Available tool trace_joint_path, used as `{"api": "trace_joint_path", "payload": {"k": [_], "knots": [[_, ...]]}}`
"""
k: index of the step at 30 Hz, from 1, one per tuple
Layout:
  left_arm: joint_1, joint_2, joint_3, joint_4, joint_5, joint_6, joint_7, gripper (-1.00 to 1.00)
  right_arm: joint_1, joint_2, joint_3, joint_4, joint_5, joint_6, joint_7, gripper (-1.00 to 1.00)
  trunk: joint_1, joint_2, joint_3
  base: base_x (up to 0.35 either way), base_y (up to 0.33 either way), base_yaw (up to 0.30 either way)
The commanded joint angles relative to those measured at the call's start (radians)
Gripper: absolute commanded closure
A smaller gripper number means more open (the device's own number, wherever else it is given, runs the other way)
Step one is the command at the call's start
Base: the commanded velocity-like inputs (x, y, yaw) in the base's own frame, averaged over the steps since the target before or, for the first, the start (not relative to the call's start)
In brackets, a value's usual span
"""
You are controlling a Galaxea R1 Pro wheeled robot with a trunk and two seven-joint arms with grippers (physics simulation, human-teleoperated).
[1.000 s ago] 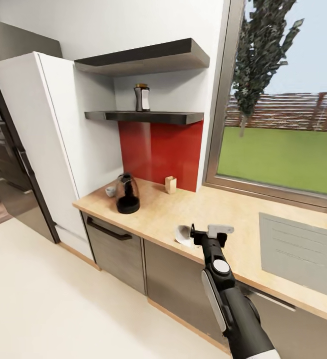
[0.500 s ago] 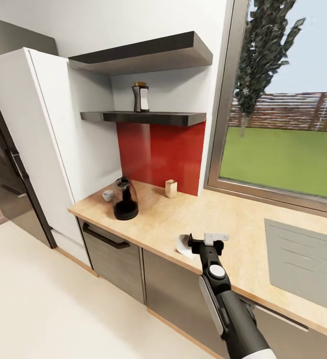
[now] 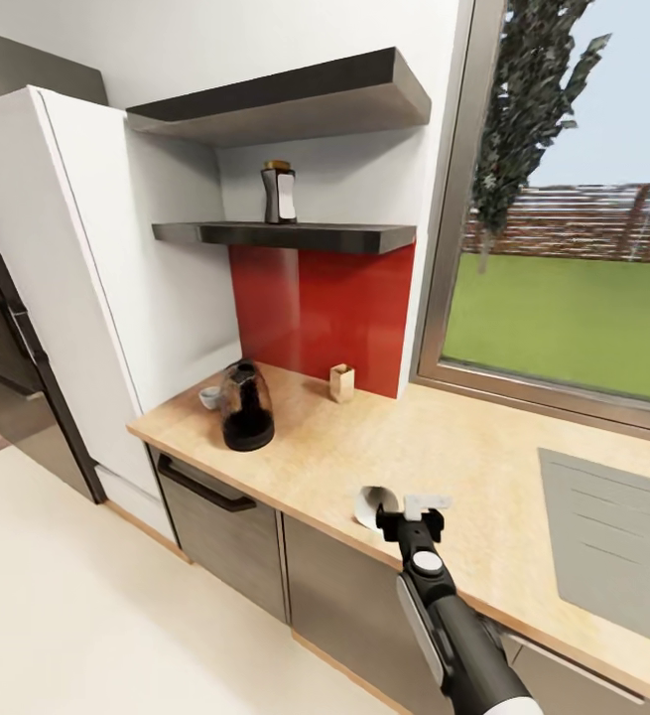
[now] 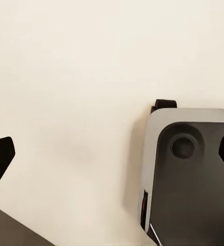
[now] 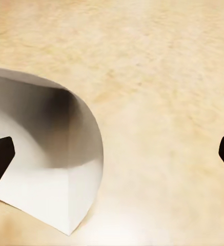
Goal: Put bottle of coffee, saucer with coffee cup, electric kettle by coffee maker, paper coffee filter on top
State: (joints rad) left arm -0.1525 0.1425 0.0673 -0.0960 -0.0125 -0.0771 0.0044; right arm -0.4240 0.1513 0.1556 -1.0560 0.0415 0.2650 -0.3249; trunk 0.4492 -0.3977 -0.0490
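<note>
The countertop (image 3: 444,447) runs long and pale along the wall beneath a window (image 3: 573,218), with grey cabinet fronts (image 3: 230,516) below and a tall white cabinet (image 3: 86,288) at its left end; two dark shelves hang above the red wall panel (image 3: 315,308), and the bottle of coffee (image 3: 279,194) stands upright on the lower shelf (image 3: 285,235); the kettle (image 3: 247,405) sits on the countertop near the left end, with a small white cup (image 3: 209,398) just beside it against the white cabinet, and a small tan box (image 3: 340,382) stands by the red panel; the right gripper (image 3: 405,508) hovers over the front edge of the countertop, its fingers (image 5: 0,159) spread wide and holding nothing, the paper filter (image 5: 50,164) lying on the wood just beside one fingertip; the left gripper (image 4: 112,159) points at the pale floor (image 4: 65,77), fingers wide apart and empty, beside part of the robot's grey base (image 4: 194,174).
</note>
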Motion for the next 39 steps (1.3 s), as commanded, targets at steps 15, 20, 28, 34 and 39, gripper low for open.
{"api": "trace_joint_path", "payload": {"k": [15, 20, 28, 34, 39], "knots": [[-0.001, 0.000, 0.006, 0.005, -0.001, -0.004, 0.000, -1.00, -0.001, -0.032, 0.002, 0.050, 0.005, 0.007, -0.006, -1.00, 0.001, -0.002, -0.002, 0.080, 0.002, 0.000], [0.003, 0.000, 0.007, 0.005, -0.001, -0.004, 0.000, -1.00, -0.001, -0.032, 0.002, 0.066, 0.005, 0.006, -0.006, -1.00, 0.001, -0.002, -0.002, 0.031, 0.000, 0.000], [0.005, 0.000, 0.007, 0.005, -0.001, -0.004, 0.000, -1.00, -0.001, -0.032, 0.002, 0.107, 0.004, -0.001, -0.006, -1.00, 0.001, -0.002, -0.002, 0.177, 0.036, 0.000], [0.005, 0.000, 0.008, 0.022, -0.001, -0.004, 0.002, -1.00, -0.001, -0.031, 0.004, 0.110, 0.004, -0.001, -0.006, -1.00, 0.001, -0.002, -0.002, 0.058, 0.007, 0.000], [0.005, 0.001, 0.008, 0.024, 0.000, -0.004, 0.002, -1.00, -0.001, -0.030, 0.004, 0.139, 0.003, -0.003, -0.006, -1.00, 0.001, -0.002, -0.002, 0.004, 0.000, 0.000]]}}
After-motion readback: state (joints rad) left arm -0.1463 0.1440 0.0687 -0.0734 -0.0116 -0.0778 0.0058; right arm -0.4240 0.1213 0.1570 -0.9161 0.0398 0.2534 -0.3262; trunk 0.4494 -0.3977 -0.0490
